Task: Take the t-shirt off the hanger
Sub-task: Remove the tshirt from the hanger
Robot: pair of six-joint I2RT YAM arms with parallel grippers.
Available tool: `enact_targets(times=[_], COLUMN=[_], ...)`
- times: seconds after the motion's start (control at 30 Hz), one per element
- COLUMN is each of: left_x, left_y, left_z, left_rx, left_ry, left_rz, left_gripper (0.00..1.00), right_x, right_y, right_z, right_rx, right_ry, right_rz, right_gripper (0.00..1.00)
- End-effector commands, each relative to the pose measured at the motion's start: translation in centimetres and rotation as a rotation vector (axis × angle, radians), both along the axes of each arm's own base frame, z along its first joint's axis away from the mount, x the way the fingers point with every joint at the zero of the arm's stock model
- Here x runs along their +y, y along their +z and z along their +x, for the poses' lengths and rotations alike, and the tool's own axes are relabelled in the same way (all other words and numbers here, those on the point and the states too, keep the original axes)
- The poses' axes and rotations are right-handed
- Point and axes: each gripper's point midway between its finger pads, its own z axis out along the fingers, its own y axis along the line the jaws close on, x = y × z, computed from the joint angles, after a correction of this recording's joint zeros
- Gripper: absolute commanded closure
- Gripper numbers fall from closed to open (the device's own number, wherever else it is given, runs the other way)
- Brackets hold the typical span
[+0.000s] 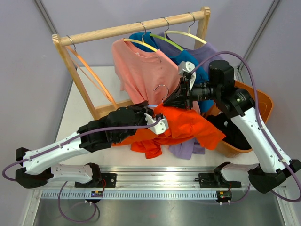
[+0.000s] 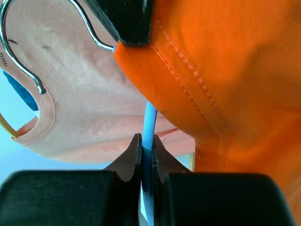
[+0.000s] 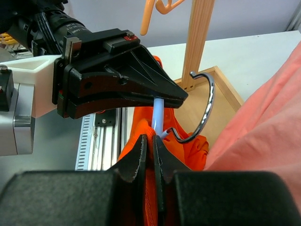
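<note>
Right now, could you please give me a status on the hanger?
Left gripper shut on blue hanger. Right gripper shut on orange t-shirt, at the collar. Orange t-shirt not yet off. Pink shirt hangs close behind.

Matt cloth t-shirt (image 1: 188, 125), shiny metal hook (image 3: 211, 101), perhaps plastic hanger bar (image 2: 149, 123)

pink shirt (image 1: 141, 70) blocks behind hanger (image 2: 149, 122); basket (image 1: 263, 101) right; bare table (image 1: 80, 113) left.

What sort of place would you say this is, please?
Probably a robotics lab workcell staged for laundry: a wooden clothes rack hung with shirts, an orange basket, and grey walls around a white table.
</note>
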Motion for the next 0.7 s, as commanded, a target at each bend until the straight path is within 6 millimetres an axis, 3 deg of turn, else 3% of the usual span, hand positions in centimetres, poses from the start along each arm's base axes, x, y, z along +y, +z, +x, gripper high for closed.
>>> enact_targets(times=[0.0, 0.1, 0.27, 0.4, 0.67], left_x=[-1.7, -1.9, -2.0, -2.0, -1.8], left_y=[3.5, 3.6, 3.3, 3.0, 3.3], left_z=[-0.4, -0.5, -0.5, -0.6, -0.6], left_rx=[-0.009, 0.0, 0.009, 0.012, -0.006], left_ry=[-0.033, -0.036, -0.037, -0.043, -0.049], left_rz=[-0.206, -0.23, -0.243, -0.235, -0.217], left_gripper=[1.0, 1.0, 1.0, 1.0, 1.0], right_x=[0.5, 0.5, -0.2, -0.8, -1.3], right_y=[0.6, 0.3, 0.1, 0.9, -1.0], right_z=[0.6, 1.5, 1.5, 1.2, -0.4], right_rx=[-0.003, 0.02, -0.009, -0.045, 0.002], right_ry=[-0.046, -0.091, -0.119, -0.12, -0.039], right_rz=[0.013, -0.003, -0.04, -0.061, -0.144], right_gripper=[1.0, 0.92, 0.64, 0.51, 0.38])
